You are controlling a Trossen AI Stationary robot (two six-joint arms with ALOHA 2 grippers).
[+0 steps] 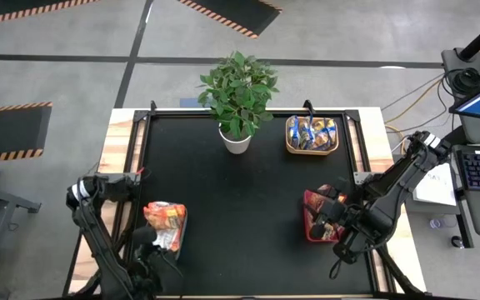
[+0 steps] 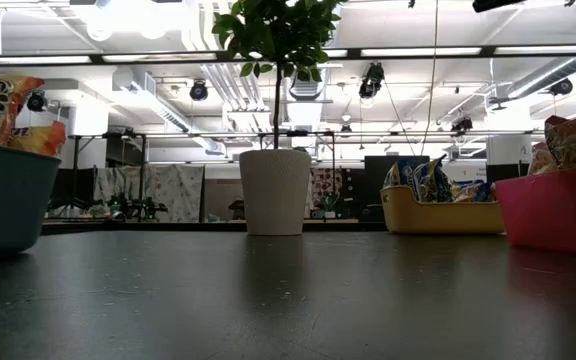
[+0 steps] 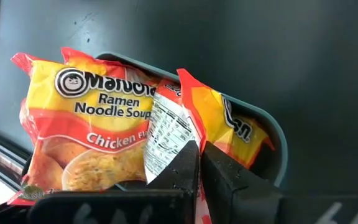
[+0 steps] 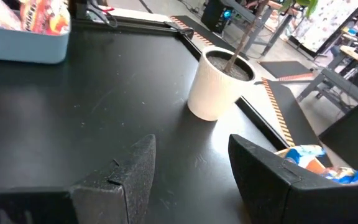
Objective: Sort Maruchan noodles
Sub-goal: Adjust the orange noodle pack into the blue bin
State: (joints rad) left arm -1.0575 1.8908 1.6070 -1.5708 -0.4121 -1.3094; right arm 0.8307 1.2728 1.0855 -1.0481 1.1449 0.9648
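Packet (image 3: pixel 169 134) pinched in left tool (image 3: pixel 199 163)

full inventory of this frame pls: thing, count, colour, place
orange noodle packets: at least two, orange-yellow, in the grey-blue bin, one pinched upright by the left gripper
grey-blue bin: one, near-left of the table
blue-and-yellow noodle packets: several, count unclear, in the yellow bin
yellow bin: one, far side, right of the plant
red-pink noodle packets: count unclear, in the red bin
red bin: one, near-right
potted plant: one, green in a white pot, far centre
table: one, black top
left gripper: fingers shut on an orange packet
right gripper: fingers open, empty, over the red bin
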